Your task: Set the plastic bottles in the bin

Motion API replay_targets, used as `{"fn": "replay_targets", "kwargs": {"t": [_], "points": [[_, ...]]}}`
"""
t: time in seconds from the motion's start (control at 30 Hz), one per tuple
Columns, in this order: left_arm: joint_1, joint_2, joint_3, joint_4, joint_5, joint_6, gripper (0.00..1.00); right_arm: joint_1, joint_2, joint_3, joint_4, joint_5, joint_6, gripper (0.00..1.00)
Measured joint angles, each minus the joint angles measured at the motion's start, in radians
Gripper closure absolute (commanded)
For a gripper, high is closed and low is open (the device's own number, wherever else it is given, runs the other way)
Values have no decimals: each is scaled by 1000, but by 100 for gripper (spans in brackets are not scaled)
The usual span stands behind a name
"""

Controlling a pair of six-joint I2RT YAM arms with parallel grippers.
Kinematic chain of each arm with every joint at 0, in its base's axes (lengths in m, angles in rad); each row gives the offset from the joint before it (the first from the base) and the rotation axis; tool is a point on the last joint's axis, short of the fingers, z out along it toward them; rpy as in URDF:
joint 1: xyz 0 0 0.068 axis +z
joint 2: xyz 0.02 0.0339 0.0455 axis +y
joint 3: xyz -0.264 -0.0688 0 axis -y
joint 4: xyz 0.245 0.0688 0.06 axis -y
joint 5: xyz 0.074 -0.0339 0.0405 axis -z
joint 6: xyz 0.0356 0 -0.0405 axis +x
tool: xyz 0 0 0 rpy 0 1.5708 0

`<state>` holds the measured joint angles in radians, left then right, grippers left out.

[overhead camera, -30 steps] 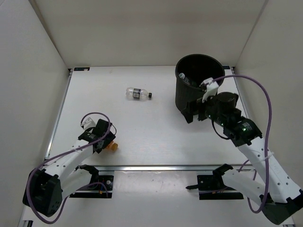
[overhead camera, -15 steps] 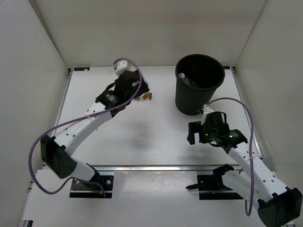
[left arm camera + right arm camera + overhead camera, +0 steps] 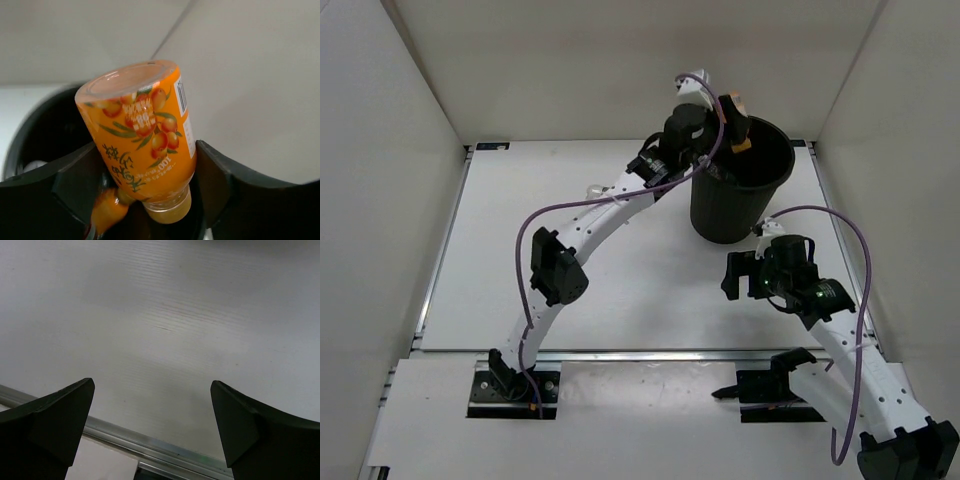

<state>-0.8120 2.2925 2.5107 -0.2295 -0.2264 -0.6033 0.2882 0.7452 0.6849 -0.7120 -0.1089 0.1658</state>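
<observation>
My left gripper (image 3: 732,125) is opening to let go of an orange-filled bottle (image 3: 734,122) above the far left rim of the black bin (image 3: 725,215). In the left wrist view the bottle (image 3: 142,130) sits between my fingers (image 3: 217,175), neck down, over the bin's dark inside (image 3: 47,132). A blurred orange shape (image 3: 106,210) and a pale object (image 3: 31,166) lie below in the bin. A clear bottle (image 3: 592,188) lies on the table, mostly hidden behind my left arm. My right gripper (image 3: 738,276) is open and empty, low over the table in front of the bin; it also shows in the right wrist view (image 3: 152,425).
White walls close the table on the left, back and right. A metal rail (image 3: 165,450) runs along the table's near edge, under my right gripper. My stretched left arm (image 3: 580,225) crosses the middle of the table.
My left arm has swung from the near left of the table to above the bin, carrying the orange bottle. My right gripper has drawn back from the bin toward the near edge.
</observation>
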Motion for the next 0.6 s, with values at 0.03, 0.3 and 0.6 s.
{"fn": "replay_targets", "kwargs": {"t": [0.03,0.3,0.6], "points": [[-2,-7,-55,19,14,-8,13,13,0,0,1,6,0,1],[-10,11,-37,-3,40,37,1,-22,-9,18,5,-21,1,1],[16,-351,-262,-51,3,96,2,178,29,71,-5,3,-33,1]]}}
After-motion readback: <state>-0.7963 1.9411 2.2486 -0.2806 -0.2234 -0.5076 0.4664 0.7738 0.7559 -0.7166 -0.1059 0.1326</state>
